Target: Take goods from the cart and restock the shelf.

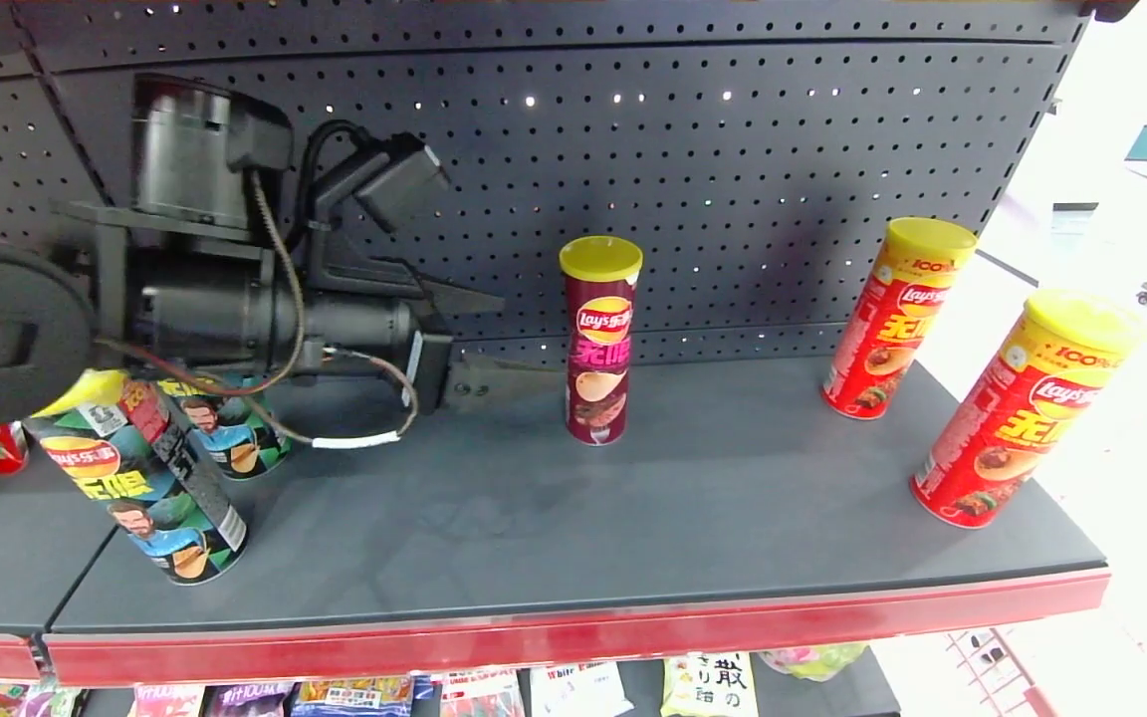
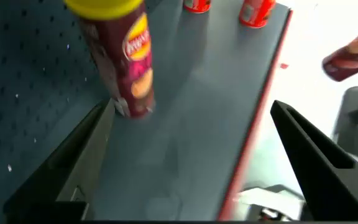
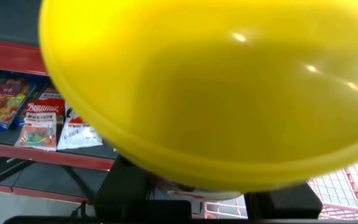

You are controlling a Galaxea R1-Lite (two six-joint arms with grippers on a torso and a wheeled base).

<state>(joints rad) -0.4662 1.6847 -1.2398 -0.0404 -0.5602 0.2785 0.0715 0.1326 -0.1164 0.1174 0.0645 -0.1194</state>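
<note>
Two blue cans [image 1: 135,478] stand on the shelf [image 1: 633,518], left of the purple can [image 1: 598,344]. The left pincer [image 1: 524,339], fingers apart, hangs just left of it. Two red cans [image 1: 887,329] stand well right. The right pincer [image 3: 204,198] is clamped on a yellow-lidded can [image 3: 229,81].

The middle can [image 1: 599,339] stands on the shelf [image 1: 633,528], near its back panel [image 1: 733,199]. Just left of it is the left gripper [image 1: 509,337], fingers [image 1: 469,297] apart. Farther left a rear-left can [image 1: 230,430] stands behind a front-left can [image 1: 140,483]. To its right stand a near-right can [image 1: 897,319] and a far-right can [image 1: 1022,408], the latter closer to the front; well before it, off the shelf, the right gripper [image 3: 207,202] holds a held can [image 3: 216,93].
</note>
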